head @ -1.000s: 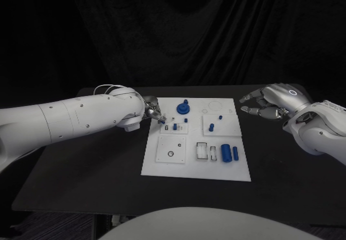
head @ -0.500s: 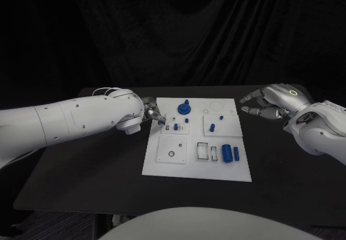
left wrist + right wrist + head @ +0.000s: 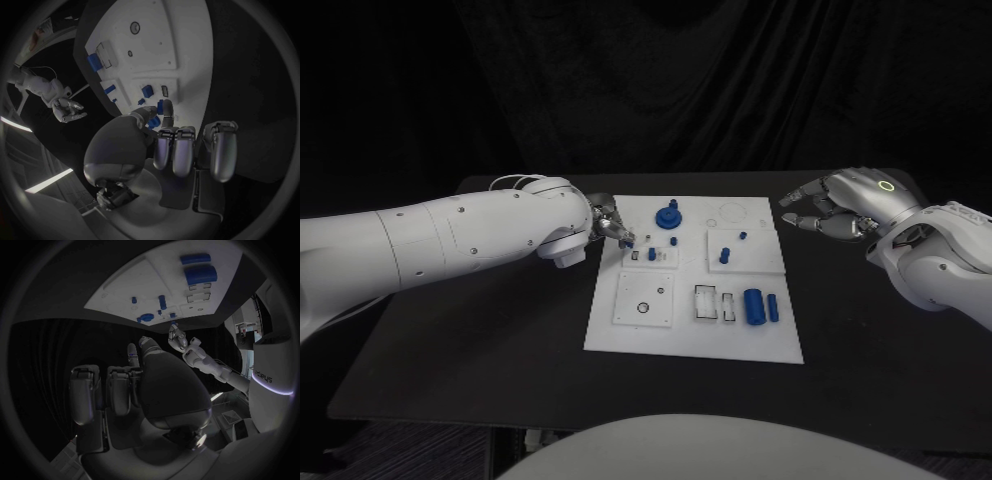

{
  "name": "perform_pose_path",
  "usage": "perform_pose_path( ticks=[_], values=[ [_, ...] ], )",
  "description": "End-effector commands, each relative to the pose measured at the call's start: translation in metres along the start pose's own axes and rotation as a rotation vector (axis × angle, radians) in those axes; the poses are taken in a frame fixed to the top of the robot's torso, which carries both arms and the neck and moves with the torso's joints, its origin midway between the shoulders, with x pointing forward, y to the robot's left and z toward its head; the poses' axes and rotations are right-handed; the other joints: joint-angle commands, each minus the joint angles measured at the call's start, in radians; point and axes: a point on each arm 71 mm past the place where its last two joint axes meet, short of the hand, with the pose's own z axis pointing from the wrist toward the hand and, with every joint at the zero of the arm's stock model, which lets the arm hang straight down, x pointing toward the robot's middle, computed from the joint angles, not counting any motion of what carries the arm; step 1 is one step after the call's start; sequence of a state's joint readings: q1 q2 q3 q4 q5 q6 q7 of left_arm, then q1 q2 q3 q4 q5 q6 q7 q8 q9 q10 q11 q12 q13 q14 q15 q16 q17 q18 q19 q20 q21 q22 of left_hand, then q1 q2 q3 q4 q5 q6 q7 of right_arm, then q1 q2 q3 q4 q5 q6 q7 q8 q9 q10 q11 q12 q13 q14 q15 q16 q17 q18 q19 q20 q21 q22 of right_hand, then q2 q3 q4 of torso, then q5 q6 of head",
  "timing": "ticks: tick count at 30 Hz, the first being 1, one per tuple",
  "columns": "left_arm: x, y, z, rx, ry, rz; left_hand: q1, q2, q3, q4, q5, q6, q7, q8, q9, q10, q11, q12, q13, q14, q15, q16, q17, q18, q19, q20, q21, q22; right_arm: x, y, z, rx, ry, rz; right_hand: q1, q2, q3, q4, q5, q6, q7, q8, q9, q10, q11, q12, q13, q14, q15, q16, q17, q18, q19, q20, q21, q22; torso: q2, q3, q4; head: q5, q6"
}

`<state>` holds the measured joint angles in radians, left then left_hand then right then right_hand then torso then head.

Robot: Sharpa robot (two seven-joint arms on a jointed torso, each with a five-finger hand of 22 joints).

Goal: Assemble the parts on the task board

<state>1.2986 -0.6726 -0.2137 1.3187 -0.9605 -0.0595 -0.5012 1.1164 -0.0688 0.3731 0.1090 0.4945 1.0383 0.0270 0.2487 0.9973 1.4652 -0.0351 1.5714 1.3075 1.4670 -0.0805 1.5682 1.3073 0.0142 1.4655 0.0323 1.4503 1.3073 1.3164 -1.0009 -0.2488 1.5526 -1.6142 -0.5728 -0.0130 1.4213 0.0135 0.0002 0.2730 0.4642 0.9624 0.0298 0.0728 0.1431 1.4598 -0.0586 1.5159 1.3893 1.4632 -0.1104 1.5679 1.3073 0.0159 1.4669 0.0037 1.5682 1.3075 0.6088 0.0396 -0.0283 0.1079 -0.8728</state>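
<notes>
The left hand reaches over the left edge of the task board, which lies mid-desk, its fingers pinching a small blue part just above the board's upper-left block, likely to seat it there. The right hand hovers off the board's right corner, fingers curled in on nothing, apparently kept clear.

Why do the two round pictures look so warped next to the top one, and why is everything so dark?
Wrist views: fisheye lenses bend the task board edges into curves. Head view: the board's edges run straight, and it stands out bright against the black table and dark curtain.
</notes>
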Motion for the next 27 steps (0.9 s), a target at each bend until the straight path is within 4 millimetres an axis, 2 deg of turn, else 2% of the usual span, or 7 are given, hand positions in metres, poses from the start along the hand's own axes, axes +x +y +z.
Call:
perform_pose_path(
  ticks=[1, 5, 11, 27],
  values=[
    [0.0024, -0.0023, 0.0012, 0.011, 0.017, 0.005, -0.005, 0.007, 0.006, -0.002, 0.003, 0.008, -0.001, -0.004, -0.002, 0.106, -0.007, -0.001, 0.263, 0.104, -0.007, 0.003, 0.264, 0.018, 0.031, -0.006, -0.005, 0.220, 0.0008, -0.0010, -0.0005, 0.018, -0.002, -0.003, 0.011, -0.002, 0.005, 0.000, 0.003, 0.007, 0.001, -0.004, -0.001, 0.074, 0.002, -0.007, 0.107, 0.108, 0.005, 0.003, 0.263, -0.016, 0.104, 0.007, 0.003, 0.263, 0.000, 0.0003, -0.0010, 0.002, 0.000],
    [0.0036, -0.0042, 0.0020, 0.014, 0.023, 0.009, -0.005, 0.008, 0.007, -0.002, 0.002, 0.008, -0.001, -0.005, -0.002, 0.106, -0.007, -0.001, 0.263, 0.104, -0.007, 0.003, 0.264, 0.018, 0.030, -0.006, -0.006, 0.219, 0.0012, -0.0009, -0.0007, 0.018, -0.002, -0.002, 0.011, -0.002, 0.005, 0.000, 0.003, 0.007, 0.001, -0.004, -0.001, 0.074, 0.002, -0.007, 0.107, 0.108, 0.005, 0.003, 0.263, -0.016, 0.104, 0.007, 0.003, 0.263, -0.001, 0.0009, -0.0017, 0.004, 0.000],
    [0.0055, -0.0045, 0.0023, 0.013, 0.039, 0.017, -0.005, 0.008, 0.007, -0.002, 0.001, 0.007, -0.001, -0.005, -0.002, 0.106, -0.007, -0.001, 0.263, 0.104, -0.007, 0.003, 0.264, 0.018, 0.030, -0.006, -0.007, 0.219, 0.0016, -0.0009, -0.0009, 0.018, -0.001, -0.002, 0.011, -0.002, 0.005, 0.000, 0.003, 0.007, 0.001, -0.004, -0.001, 0.074, 0.002, -0.007, 0.107, 0.108, 0.005, 0.003, 0.263, -0.016, 0.104, 0.007, 0.003, 0.263, 0.000, -0.0008, -0.0014, 0.005, 0.000],
    [0.0103, 0.0002, 0.0024, 0.007, 0.058, 0.020, -0.004, 0.011, 0.010, -0.004, 0.000, 0.007, -0.001, -0.006, -0.002, 0.106, -0.006, -0.001, 0.263, 0.104, -0.007, 0.003, 0.264, 0.019, 0.027, -0.006, -0.011, 0.217, 0.0024, -0.0006, -0.0010, 0.017, 0.001, -0.001, 0.011, -0.002, 0.005, 0.000, 0.003, 0.007, 0.001, -0.004, -0.001, 0.074, 0.002, -0.007, 0.107, 0.108, 0.005, 0.003, 0.263, -0.016, 0.104, 0.007, 0.003, 0.263, 0.000, 0.0000, -0.0004, 0.008, 0.000]
  ],
)
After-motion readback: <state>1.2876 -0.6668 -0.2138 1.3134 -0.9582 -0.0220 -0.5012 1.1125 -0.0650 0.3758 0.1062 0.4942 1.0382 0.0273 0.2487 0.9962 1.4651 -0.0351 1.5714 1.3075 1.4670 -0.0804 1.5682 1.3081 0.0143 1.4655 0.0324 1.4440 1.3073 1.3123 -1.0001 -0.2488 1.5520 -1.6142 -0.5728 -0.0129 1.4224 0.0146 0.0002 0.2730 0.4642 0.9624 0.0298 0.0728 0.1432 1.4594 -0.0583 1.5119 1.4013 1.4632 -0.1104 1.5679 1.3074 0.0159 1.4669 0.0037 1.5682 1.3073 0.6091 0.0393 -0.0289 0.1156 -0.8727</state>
